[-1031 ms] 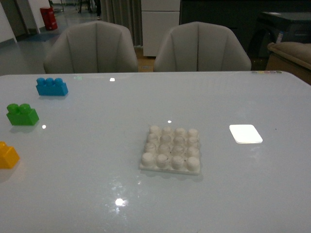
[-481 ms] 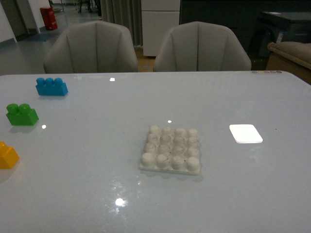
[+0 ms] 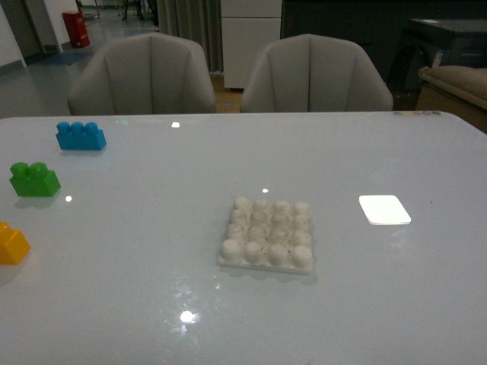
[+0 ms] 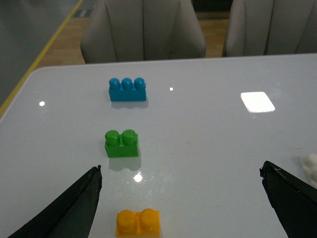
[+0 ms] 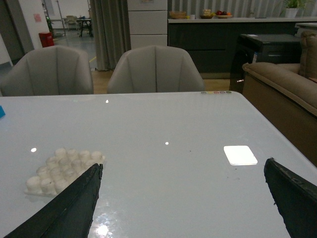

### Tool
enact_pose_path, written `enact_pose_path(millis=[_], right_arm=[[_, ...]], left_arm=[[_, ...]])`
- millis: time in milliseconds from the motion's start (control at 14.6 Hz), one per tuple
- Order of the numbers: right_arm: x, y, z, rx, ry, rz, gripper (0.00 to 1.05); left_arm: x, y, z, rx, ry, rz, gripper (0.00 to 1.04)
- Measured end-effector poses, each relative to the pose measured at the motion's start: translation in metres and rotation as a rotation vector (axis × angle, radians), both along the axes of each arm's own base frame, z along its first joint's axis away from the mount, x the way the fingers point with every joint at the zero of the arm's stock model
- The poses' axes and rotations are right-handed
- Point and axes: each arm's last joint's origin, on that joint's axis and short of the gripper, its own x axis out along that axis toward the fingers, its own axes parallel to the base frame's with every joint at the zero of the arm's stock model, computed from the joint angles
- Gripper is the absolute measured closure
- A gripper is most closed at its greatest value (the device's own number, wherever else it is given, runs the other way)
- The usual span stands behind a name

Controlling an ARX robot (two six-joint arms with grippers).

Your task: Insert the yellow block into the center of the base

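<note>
The yellow block (image 3: pixel 12 244) lies at the table's left edge in the front view, partly cut off. In the left wrist view the yellow block (image 4: pixel 138 222) sits on the table between the wide-open fingers of my left gripper (image 4: pixel 181 171), nearer the left finger, untouched. The base (image 3: pixel 268 234), a white square plate of rounded studs, rests mid-table; the base (image 5: pixel 63 168) also shows beside my open right gripper (image 5: pixel 183 168), which holds nothing. Neither arm appears in the front view.
A green two-stud brick (image 3: pixel 34 179) and a blue three-stud brick (image 3: pixel 80 136) lie behind the yellow one on the left. A bright white rectangular patch (image 3: pixel 384 209) shines right of the base. Two grey chairs (image 3: pixel 143 74) stand behind the table's far edge.
</note>
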Motion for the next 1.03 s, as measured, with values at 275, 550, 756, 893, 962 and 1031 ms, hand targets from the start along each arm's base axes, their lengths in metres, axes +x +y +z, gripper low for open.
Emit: enact_pose_path(millis=[275, 550, 756, 893, 962, 1031], right_arm=[[0.0, 0.0, 0.0, 0.0, 0.0, 0.0, 0.06], [0.0, 0.0, 0.0, 0.0, 0.0, 0.0, 0.06], [0.0, 0.0, 0.0, 0.0, 0.0, 0.0, 0.06], [0.0, 0.0, 0.0, 0.0, 0.0, 0.0, 0.06], [0.0, 0.0, 0.0, 0.0, 0.0, 0.0, 0.06], [0.0, 0.0, 0.0, 0.0, 0.0, 0.0, 0.06]], left_arm=[[0.061, 0.029, -0.073, 0.007, 0.238, -0.01, 0.07], [0.075, 0.043, -0.108, 0.002, 0.341, -0.017, 0.07], [0.08, 0.051, -0.117, 0.005, 0.338, 0.007, 0.07], [0.082, 0.056, -0.123, 0.003, 0.342, 0.017, 0.07], [0.081, 0.057, -0.127, -0.002, 0.35, 0.017, 0.07], [0.082, 0.057, -0.13, -0.004, 0.349, 0.014, 0.07]])
